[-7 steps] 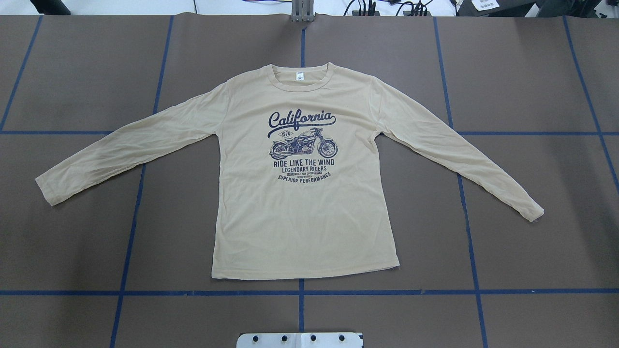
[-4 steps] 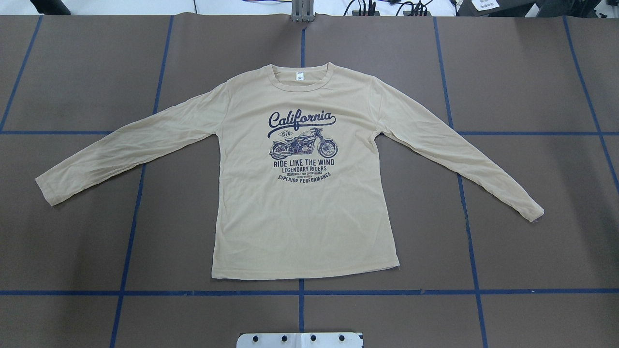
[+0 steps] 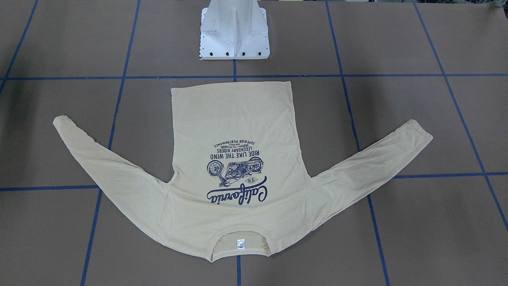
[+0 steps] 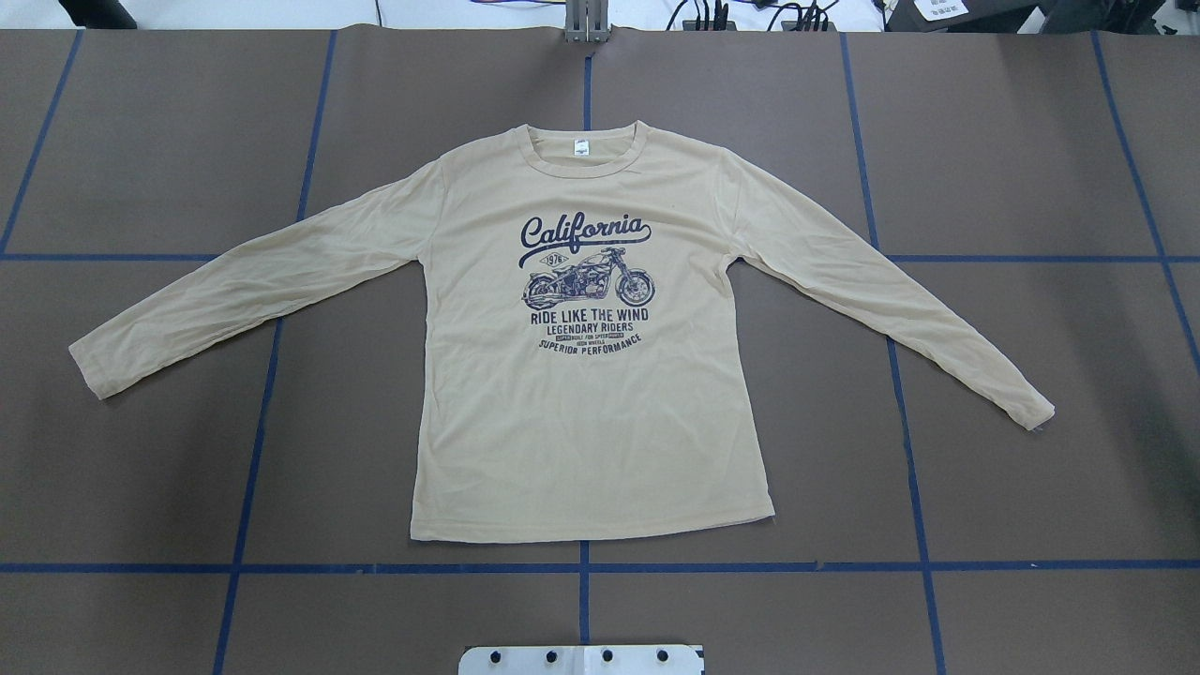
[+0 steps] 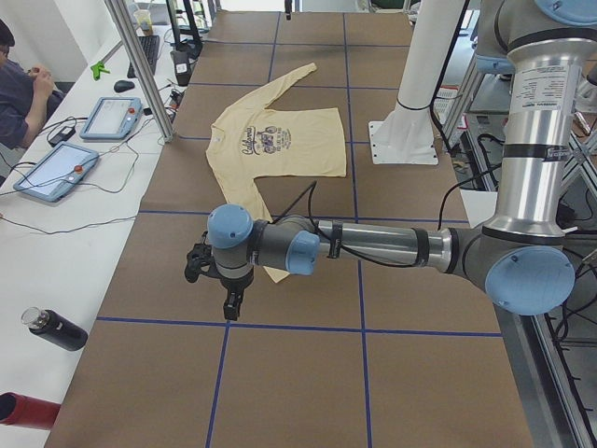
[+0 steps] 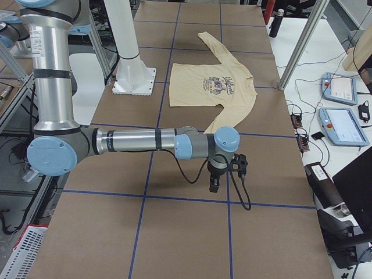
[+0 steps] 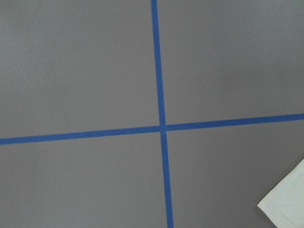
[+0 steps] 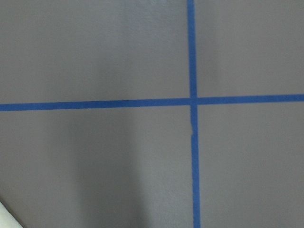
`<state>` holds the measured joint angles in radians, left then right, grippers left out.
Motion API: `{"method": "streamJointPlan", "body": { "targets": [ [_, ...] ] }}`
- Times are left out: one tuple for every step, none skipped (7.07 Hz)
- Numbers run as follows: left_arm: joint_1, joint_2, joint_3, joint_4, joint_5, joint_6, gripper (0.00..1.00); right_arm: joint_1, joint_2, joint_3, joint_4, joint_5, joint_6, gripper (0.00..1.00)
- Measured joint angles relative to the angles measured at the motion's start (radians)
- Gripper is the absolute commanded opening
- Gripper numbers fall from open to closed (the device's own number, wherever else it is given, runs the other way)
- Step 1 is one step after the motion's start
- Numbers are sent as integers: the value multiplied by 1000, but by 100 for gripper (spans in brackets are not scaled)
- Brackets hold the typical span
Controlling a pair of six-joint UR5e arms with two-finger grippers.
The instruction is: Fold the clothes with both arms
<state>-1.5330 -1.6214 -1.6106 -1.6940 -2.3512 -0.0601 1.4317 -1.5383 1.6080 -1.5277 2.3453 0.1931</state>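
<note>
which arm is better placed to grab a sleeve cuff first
Left, probably, by a slight margin. The left gripper hovers beside the left cuff, whose corner shows in the left wrist view; the right gripper hangs further past the right cuff, barely a sliver in its view.

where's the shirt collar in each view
Front-facing: collar bottom centre.
Overhead: collar upper centre.
Exterior left: collar upper left of centre.
Exterior right: collar upper right of centre.
Left wrist: not in it.
Right wrist: not in it.
Landmark: white pedestal base, on the side away from the collar.
</note>
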Motion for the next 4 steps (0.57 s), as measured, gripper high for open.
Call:
{"method": "streamJointPlan", "body": {
  "targets": [
    [1,-11,-31,-1,-23,0,99,-23,27,-1,39,0,1,100],
    [6,-29,-46,-10,-49,0,99,-35,55,-6,56,2,0,100],
    [14,-51,-48,-21,-63,2,99,-50,70,-20,83,4,0,100],
    [24,-62,-44,-29,-69,4,99,-74,77,-36,137,4,21,100]
  ]
}}
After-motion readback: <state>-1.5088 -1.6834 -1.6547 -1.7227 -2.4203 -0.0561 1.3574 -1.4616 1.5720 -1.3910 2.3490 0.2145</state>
